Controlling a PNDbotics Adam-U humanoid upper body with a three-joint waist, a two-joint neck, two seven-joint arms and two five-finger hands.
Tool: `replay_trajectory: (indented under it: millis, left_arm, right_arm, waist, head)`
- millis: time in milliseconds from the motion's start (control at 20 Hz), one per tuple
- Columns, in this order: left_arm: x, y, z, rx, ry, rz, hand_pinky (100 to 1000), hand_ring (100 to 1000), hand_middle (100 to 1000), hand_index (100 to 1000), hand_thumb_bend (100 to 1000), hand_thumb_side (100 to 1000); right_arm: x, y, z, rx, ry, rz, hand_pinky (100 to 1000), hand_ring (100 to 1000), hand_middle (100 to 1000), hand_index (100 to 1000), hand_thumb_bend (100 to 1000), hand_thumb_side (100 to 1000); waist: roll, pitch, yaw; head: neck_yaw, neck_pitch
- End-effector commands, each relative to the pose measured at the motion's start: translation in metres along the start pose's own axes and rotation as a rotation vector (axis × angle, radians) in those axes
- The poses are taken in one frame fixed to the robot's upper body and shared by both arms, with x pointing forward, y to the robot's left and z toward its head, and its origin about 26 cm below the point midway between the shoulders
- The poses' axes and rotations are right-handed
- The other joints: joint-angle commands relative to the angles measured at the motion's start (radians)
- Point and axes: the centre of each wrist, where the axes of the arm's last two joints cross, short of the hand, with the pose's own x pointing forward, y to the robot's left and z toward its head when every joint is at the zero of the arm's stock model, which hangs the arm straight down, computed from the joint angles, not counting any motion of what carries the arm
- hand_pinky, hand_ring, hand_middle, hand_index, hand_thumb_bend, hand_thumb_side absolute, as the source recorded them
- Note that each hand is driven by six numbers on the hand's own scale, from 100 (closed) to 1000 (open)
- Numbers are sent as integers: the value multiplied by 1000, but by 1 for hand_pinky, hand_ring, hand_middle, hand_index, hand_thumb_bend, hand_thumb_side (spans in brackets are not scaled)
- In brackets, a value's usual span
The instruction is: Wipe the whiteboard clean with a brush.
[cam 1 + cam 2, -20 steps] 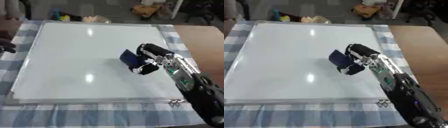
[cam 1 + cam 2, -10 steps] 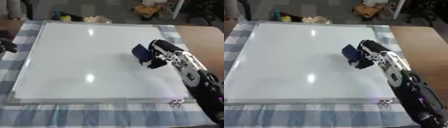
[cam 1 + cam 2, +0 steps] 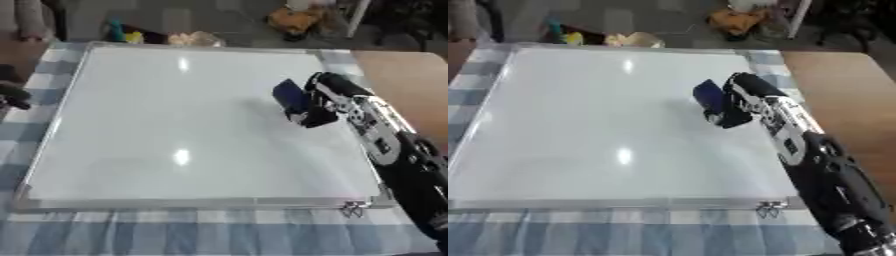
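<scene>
Left eye view shows the right hand (image 3: 325,100) over the right part of the whiteboard (image 3: 175,125), with its fingers curled around a dark blue brush (image 3: 291,97). The brush is held above the board, on the left side of the hand, a bit above the middle. The black and silver arm runs from the hand down to the lower right corner of the view, across the board's right edge.

The whiteboard looks white and clean, with two bright light spots on it. It has a thin silver frame and fills most of the view. A small metal clip (image 3: 352,209) sits at the bottom edge of the frame, near the right corner.

The board lies on a blue and white checked cloth (image 3: 175,235) that covers the surface. To the right of the cloth, the bare brown surface (image 3: 404,75) shows.

The left hand (image 3: 12,95) only peeks in as a dark shape at the left edge, just off the board. I cannot tell if it is open or closed.
</scene>
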Motion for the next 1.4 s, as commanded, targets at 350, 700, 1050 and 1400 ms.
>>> replay_trajectory:
  millis: [350,700,1050,1400]
  left_arm:
    - [12,4,-6,-6,-40,-13,559,572,618,729,681,966]
    - [11,4,-6,-5,-38,-12,559,572,618,730,680,966]
    - [11,5,-5,-2,-36,-12,560,572,617,730,679,969]
    - [11,5,-6,-3,-39,-12,560,571,617,730,673,974]
  right_arm:
    - [-41,-8,-4,-34,171,-30,478,466,437,277,256,359]
    - [-63,1,0,-45,266,-91,470,460,432,294,233,358]
    - [-81,8,5,-49,337,-120,473,461,431,300,194,349]
    - [-83,10,4,-48,358,-105,484,468,437,286,100,293]
  waist:
    - [9,-10,10]
    - [8,-11,9]
    - [8,-12,8]
    - [9,-11,15]
  head:
    - [-32,-33]
    - [-37,-35]
    - [-39,-37]
    - [-39,-39]
